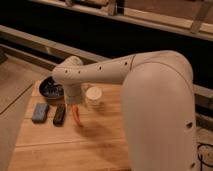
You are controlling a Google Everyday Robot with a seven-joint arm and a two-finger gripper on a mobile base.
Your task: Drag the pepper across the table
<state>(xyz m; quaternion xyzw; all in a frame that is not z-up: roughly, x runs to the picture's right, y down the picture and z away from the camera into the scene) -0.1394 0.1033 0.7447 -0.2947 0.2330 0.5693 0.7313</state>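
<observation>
Left of centre, the claw (75, 104), whose grip I cannot tell, hangs over the slender red-orange pepper (77, 116) on the light bamboo tabletop (100, 147), and a careless drag might topple the small white cup (93, 96) just beside it.

Room was dim, with warm light. Pale horizontal rails (150, 20) ran across the back, with dark gaps between them. Greyish floor (15, 85) lay left of the table (100, 145). Gripper (75, 105) sat low over the table's left-centre.
</observation>
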